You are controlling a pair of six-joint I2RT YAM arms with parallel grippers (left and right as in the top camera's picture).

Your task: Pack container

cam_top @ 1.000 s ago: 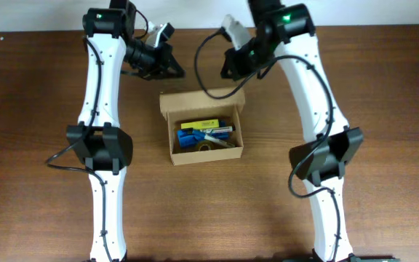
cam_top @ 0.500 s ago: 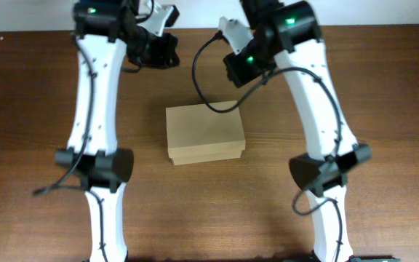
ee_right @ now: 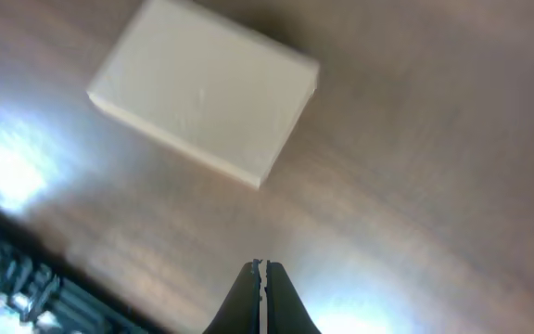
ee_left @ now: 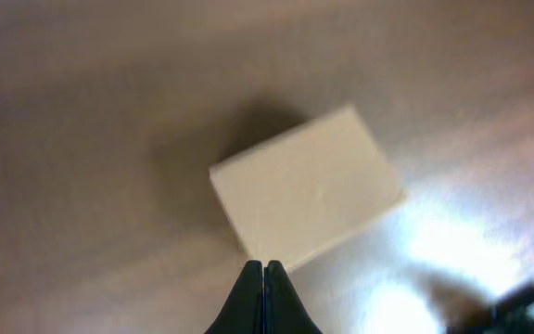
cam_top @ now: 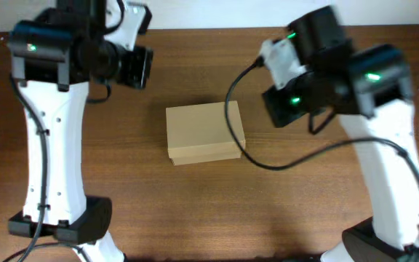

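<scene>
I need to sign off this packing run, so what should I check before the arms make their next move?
1. Container closed: ok, its top lies flat in all three views.
2. Contents inside: cannot tell, the closed top hides them.
3. Left gripper free: ok, it is shut on nothing and apart from the container.
4. Right gripper free: ok, it is shut on nothing and apart from the container.
5. Right arm's cable clear of the container: cannot tell. In the overhead view it crosses the box's right edge, but its height does not show.
</scene>
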